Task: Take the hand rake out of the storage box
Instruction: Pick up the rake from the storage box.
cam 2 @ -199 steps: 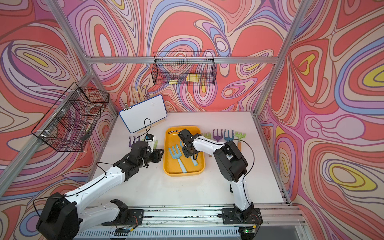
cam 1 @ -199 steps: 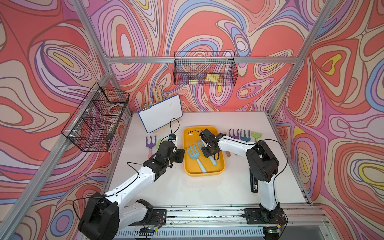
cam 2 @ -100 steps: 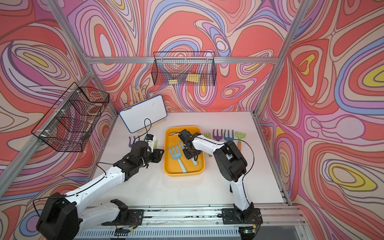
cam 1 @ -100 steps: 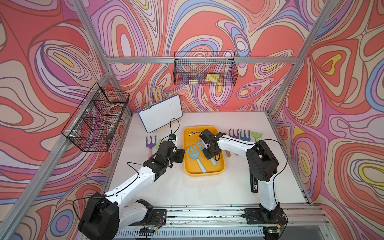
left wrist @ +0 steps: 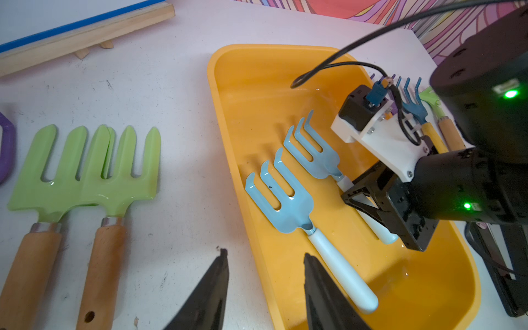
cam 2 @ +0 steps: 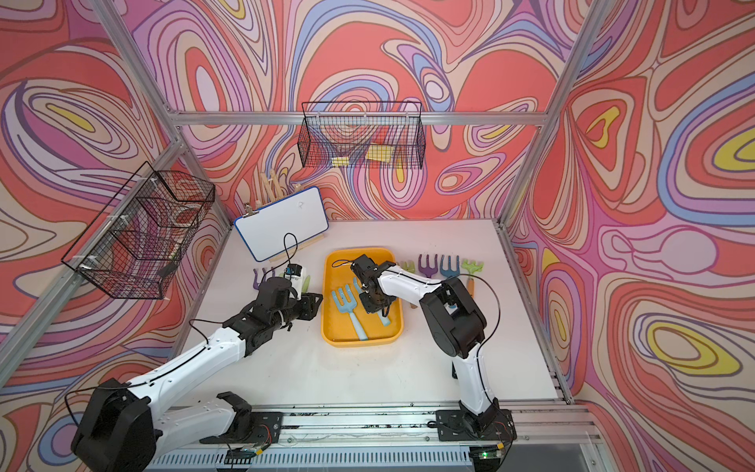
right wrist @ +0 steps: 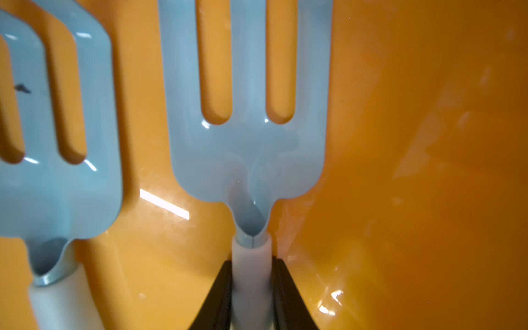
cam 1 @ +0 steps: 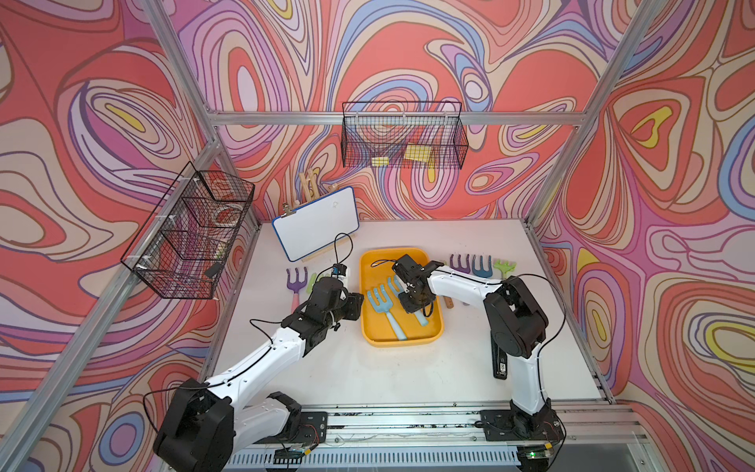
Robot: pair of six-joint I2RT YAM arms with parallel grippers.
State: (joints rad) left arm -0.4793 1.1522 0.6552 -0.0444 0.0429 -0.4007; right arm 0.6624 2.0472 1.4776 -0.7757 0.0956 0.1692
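Your right pincer (right wrist: 251, 274) is clamped on the hand rake (right wrist: 245, 143) by its handle, inside the storage box (right wrist: 414, 171). Lift straight up, clearing the rim.

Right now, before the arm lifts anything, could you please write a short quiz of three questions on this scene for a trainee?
1. True or false: the storage box holds three light-blue rakes.
2. What is the right pincer shut on? A) the white handle of a hand rake; B) the box's rim; C) a green rake.
3. Fill in: the left pincer, near the box, is ____ and holds nothing.

Key: 1 false, it holds two. 2 A. 3 open.
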